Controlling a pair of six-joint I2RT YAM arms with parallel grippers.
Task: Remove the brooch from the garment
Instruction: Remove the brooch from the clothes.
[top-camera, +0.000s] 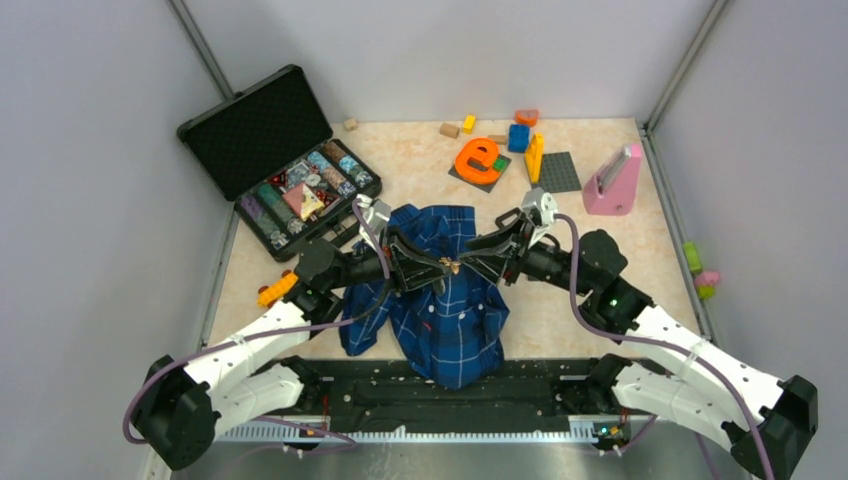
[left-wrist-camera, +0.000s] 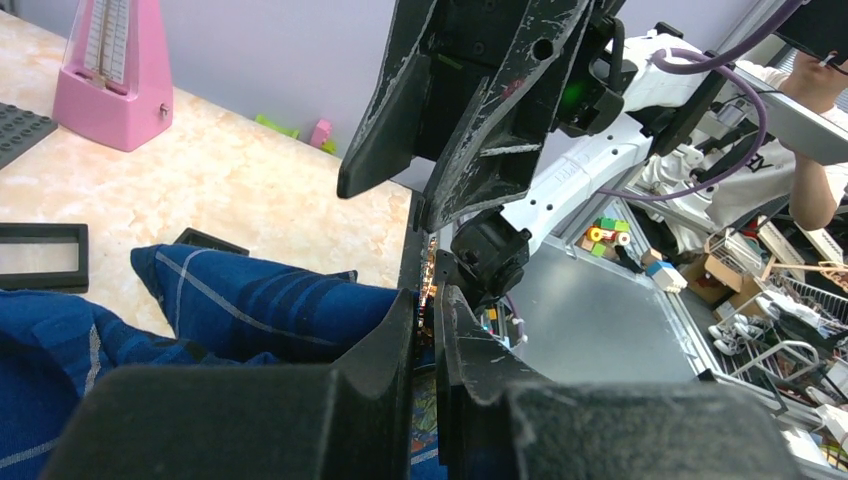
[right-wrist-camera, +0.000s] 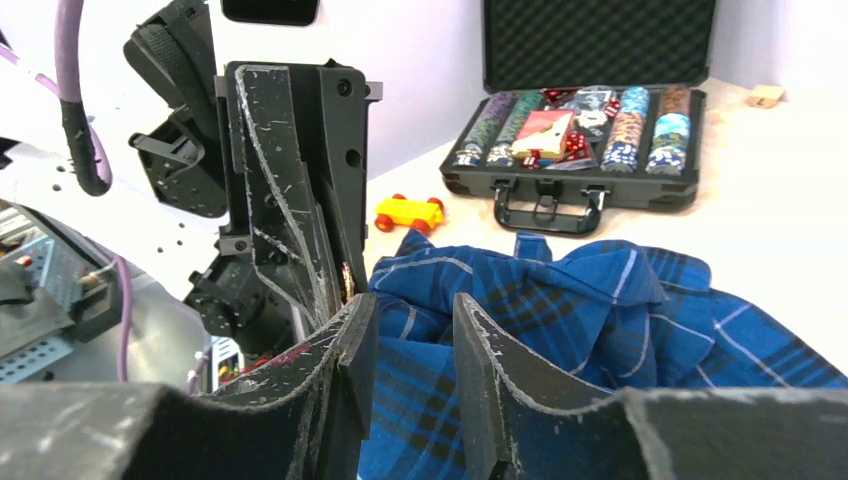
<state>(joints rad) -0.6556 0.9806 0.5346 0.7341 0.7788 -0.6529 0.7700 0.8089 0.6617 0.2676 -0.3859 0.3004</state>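
Note:
The dark blue plaid shirt (top-camera: 445, 320) lies bunched mid-table, its lower part hanging over the front edge; it also shows in the left wrist view (left-wrist-camera: 250, 300) and the right wrist view (right-wrist-camera: 600, 300). My two grippers meet tip to tip over its upper middle. The brooch (top-camera: 452, 266) is a tiny glinting speck there. My left gripper (top-camera: 440, 266) is shut on it; it shows edge-on between the jaws (left-wrist-camera: 431, 290) and as a gold speck in the right wrist view (right-wrist-camera: 347, 280). My right gripper (top-camera: 472, 262) is open, its jaws (right-wrist-camera: 412, 310) apart well above the cloth.
An open black case of poker chips (top-camera: 300, 190) stands at the back left. An orange letter (top-camera: 478, 158), coloured blocks (top-camera: 520, 135), a dark baseplate (top-camera: 560, 172) and a pink metronome (top-camera: 612, 180) sit at the back. A yellow toy car (top-camera: 275, 290) lies left of the shirt.

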